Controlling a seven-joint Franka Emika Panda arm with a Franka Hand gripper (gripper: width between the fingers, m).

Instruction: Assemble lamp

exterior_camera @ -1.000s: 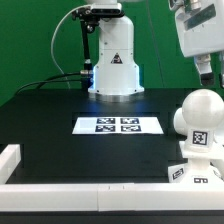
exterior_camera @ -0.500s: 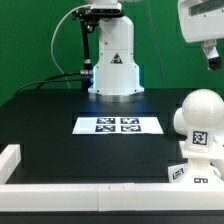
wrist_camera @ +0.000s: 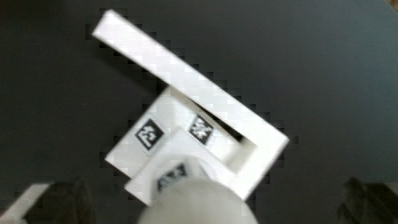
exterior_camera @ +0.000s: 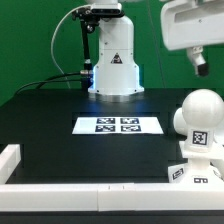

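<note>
A: Robot lab, plainly. White arm (exterior_camera: 115,60) at the back of a black table (exterior_camera: 45,120), green screen (exterior_camera: 30,40) behind.

B: Marker board (exterior_camera: 118,125) lying flat on it, cables (exterior_camera: 52,82) running to the arm's foot. A test rig.

bulb (exterior_camera: 201,108): white, round head on a short neck, upright, black-and-white square tag on the neck facing the exterior camera, at the exterior view's right side of the dark worktop. base (exterior_camera: 194,173): white, flared square, tags on its sloped faces, directly below the bulb in that view, partly cut off by the frame. can't tell if the bulb is seated in it or stands just behind it
</note>
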